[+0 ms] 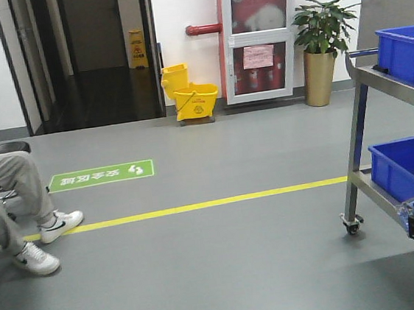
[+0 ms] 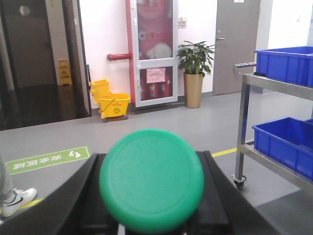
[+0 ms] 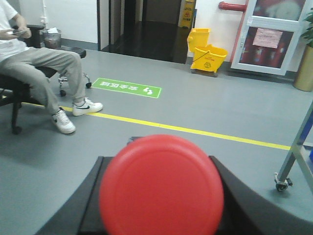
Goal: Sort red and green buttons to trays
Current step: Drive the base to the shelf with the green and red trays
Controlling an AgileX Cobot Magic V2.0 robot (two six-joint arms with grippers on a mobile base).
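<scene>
Closest to the lens in the left wrist view was a green button (image 2: pixel 151 181), filling the lower middle of the frame. Its round cap sat wedged between the two dark fingers (image 2: pixel 73 196) of the left claw (image 2: pixel 152 166), which looked clenched on it. Behind, a metal cart (image 2: pixel 243 127) carrying blue crates (image 2: pixel 286 63) stood at the right edge. A yellow mop bucket (image 2: pixel 111 104) stood by the far wall.

In the right wrist view a red button (image 3: pixel 161 186) sat the same way at bottom centre. The right claw (image 3: pixel 159 164) grasped it between its own dark fingers (image 3: pixel 83 200). A seated person (image 3: pixel 34 63) was at upper left, and a yellow floor line (image 3: pixel 195 131) crossed the middle.

The front view showed mostly bare floor, with the cart at the right and the person's legs at the left. Neither claw nor button appeared there.

Neither of the trays showed in any view. By my reading the task stood at mid-carry: one button of each colour was in hand, with both drops left to make. How many had already been sorted could not be told.
</scene>
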